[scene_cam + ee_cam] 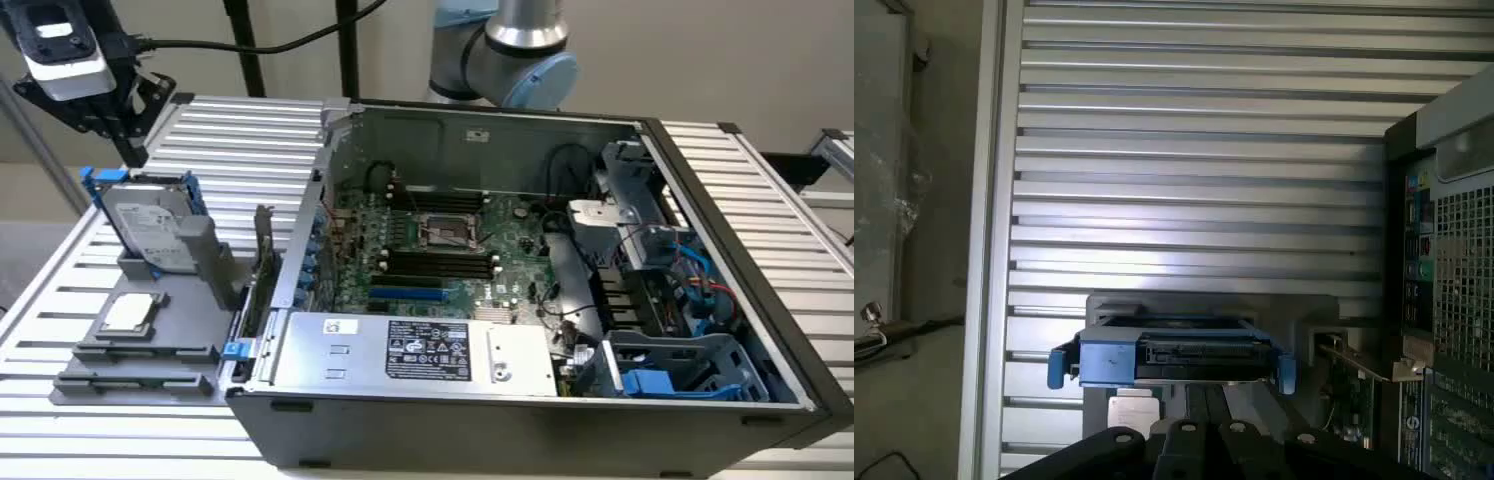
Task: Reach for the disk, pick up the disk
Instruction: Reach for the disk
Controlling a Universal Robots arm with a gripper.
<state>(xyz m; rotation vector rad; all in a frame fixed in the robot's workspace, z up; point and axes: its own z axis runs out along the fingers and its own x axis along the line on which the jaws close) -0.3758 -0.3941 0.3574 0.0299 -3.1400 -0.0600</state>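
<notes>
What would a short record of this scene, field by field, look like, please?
gripper: close above the disk, not yet holding it
disk: standing on edge in a grey holder, blue frame around it
chip: lying flat near the holder's foot
computer case: open, to the exterior view's right of the disk
table: slatted metal

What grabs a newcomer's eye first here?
The open PC case sits in the middle of the exterior view, its motherboard exposed. At that view's left, the disk stands upright in a grey holder, with the gripper close above it.
</notes>
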